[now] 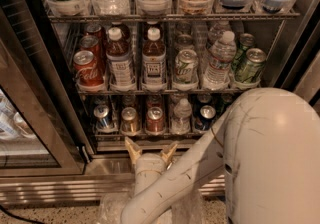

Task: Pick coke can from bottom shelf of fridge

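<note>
Coke can stands upright at the front edge of the bottom shelf, in a lane near the middle, with a gold-brown can just left of it and a clear bottle just right. The gripper hovers outside the fridge, below and in front of the can, fingers spread wide. The can lies straight ahead between them, long axis vertical — a forward, slightly upward reach looks right.
</note>
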You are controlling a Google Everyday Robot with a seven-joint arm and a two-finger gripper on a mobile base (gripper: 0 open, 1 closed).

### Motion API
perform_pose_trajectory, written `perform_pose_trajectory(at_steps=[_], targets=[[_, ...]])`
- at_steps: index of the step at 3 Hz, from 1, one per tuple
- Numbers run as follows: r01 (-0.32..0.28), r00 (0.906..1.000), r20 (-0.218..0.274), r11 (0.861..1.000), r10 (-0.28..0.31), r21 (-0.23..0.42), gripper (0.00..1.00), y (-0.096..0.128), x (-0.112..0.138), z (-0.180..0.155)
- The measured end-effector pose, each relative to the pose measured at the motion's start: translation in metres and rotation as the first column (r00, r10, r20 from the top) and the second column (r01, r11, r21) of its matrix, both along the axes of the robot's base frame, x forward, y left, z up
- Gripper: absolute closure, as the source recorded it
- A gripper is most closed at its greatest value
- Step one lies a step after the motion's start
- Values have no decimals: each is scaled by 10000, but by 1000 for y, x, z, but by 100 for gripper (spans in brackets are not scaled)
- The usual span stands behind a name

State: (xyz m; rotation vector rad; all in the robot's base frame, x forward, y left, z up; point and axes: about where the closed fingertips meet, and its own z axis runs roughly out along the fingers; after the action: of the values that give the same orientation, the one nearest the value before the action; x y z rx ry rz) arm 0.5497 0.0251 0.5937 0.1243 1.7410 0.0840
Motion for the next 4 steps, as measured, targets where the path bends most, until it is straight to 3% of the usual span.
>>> perform_pose_trajectory(at_steps=[1, 4], targets=[[278, 9995, 172, 9986, -271, -439, 7, -7, 8, -2], [433, 9963, 773, 9969, -382, -658, 17, -13, 39, -9]])
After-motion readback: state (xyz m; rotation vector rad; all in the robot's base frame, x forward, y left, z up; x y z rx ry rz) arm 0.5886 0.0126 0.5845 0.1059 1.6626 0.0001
